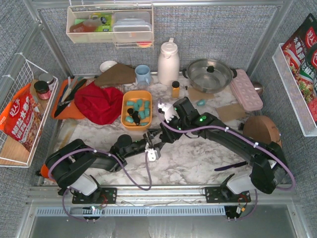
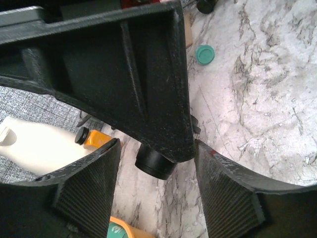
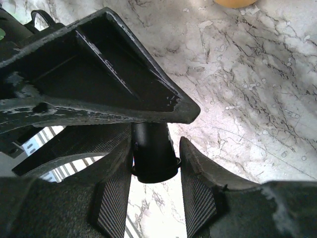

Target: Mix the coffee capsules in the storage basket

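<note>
Two grippers meet over the marble table (image 1: 188,158), just in front of the storage basket (image 1: 124,113) where the teal and black coffee capsules (image 1: 139,106) lie. The right gripper (image 3: 154,144) is pinched on a black capsule (image 3: 153,161), while the left gripper (image 2: 157,148) stands part-open around the same pod, its pads not yet touching it. A clean handover would seem to call for the left jaws to seat squarely on the pod's sides before the right lets go, lest it fall to the table, where a stray teal capsule (image 2: 204,54) lies.
</note>
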